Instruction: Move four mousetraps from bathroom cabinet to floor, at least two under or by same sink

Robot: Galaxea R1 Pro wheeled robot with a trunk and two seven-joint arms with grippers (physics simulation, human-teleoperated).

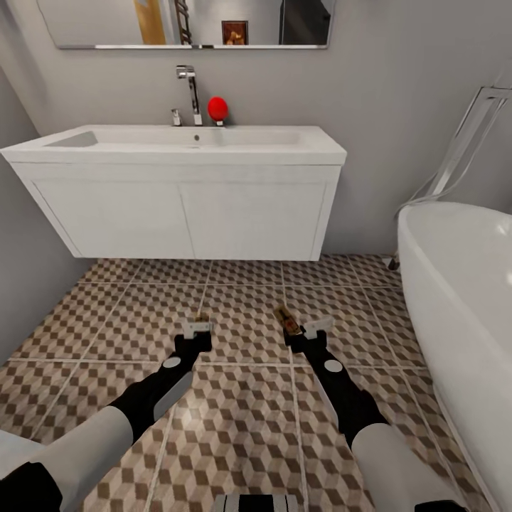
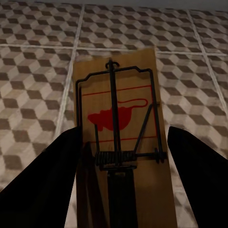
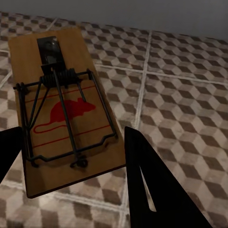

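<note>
While each gripper (image 1: 198,327) (image 1: 302,328) pinches a mousetrap (image 2: 121,137) (image 3: 64,114) before the sink (image 1: 178,146), lowering to the floor (image 1: 242,398) looks next.

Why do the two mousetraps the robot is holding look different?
The left mousetrap sits straight between its end effector's fingers, while the right mousetrap is turned slantwise across its end effector. From the head camera, the right one sticks out further than the left. Both are brown wooden boards with a red mouse picture and dark wire.
</note>
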